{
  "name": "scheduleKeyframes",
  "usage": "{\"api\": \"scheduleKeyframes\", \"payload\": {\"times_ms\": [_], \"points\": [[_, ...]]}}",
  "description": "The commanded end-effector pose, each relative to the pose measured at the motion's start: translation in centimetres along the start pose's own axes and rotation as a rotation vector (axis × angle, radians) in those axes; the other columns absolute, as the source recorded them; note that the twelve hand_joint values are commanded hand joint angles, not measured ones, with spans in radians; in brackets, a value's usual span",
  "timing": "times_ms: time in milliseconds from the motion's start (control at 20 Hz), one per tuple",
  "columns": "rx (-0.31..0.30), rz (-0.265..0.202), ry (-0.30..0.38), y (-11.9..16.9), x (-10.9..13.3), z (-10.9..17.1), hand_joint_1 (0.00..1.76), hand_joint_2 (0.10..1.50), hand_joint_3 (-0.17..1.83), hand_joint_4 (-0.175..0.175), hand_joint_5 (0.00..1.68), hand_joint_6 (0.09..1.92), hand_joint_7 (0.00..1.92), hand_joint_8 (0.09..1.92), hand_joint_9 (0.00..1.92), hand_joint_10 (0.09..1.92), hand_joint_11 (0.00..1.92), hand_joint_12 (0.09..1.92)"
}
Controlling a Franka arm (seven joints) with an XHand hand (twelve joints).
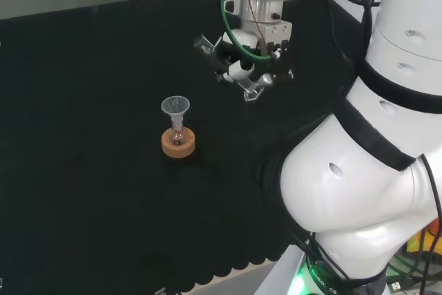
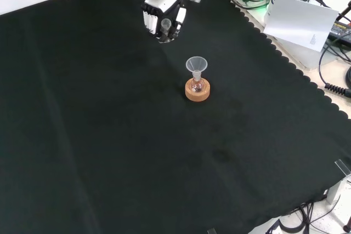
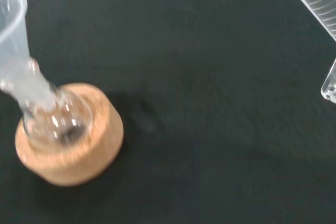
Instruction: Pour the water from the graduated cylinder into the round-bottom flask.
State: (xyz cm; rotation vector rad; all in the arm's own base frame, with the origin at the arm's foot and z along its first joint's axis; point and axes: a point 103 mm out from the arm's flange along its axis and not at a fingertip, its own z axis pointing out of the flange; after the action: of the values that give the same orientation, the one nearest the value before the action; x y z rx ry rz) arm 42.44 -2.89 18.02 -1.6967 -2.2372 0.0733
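The hand, fingers clamped on the cylinder, hangs beside the funnel-topped flask on its cork ring, with pouring apparently not yet begun.

Past my palm, a round-bottom flask sits in its cork ring with a clear funnel in its neck, the graduated cylinder well apart.

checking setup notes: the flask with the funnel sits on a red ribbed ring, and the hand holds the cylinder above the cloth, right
Not quite: the stand under the round-bottom flask is a cork ring, not red ribbed, as the front view shows. The funnel sits in the flask, and the hand holds the graduated cylinder.
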Motion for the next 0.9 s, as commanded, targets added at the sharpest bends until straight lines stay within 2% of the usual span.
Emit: {"api": "scheduleKeyframes", "payload": {"times_ms": [50, 350, 600, 900], "points": [[0.074, 0.022, -0.052, -2.8, -0.3, 1.2, 1.26, 1.11, 0.0, -0.175, 0.98, 1.0, 1.0, 0.99, 1.35, 0.19, 1.14, 0.85], [0.137, 0.008, -0.092, -3.8, 0.5, 1.7, 1.26, 1.11, 0.0, -0.175, 0.98, 1.0, 1.01, 0.99, 1.35, 0.18, 1.14, 0.85], [0.197, -0.007, -0.154, -3.7, 1.5, 1.7, 1.26, 1.11, 0.0, -0.175, 0.98, 1.0, 1.01, 0.99, 1.35, 0.18, 1.14, 0.84], [0.243, -0.008, -0.18, -3.7, 1.6, 1.9, 1.26, 1.11, 0.0, -0.175, 0.98, 1.0, 1.01, 0.99, 1.35, 0.17, 1.14, 0.84]]}}
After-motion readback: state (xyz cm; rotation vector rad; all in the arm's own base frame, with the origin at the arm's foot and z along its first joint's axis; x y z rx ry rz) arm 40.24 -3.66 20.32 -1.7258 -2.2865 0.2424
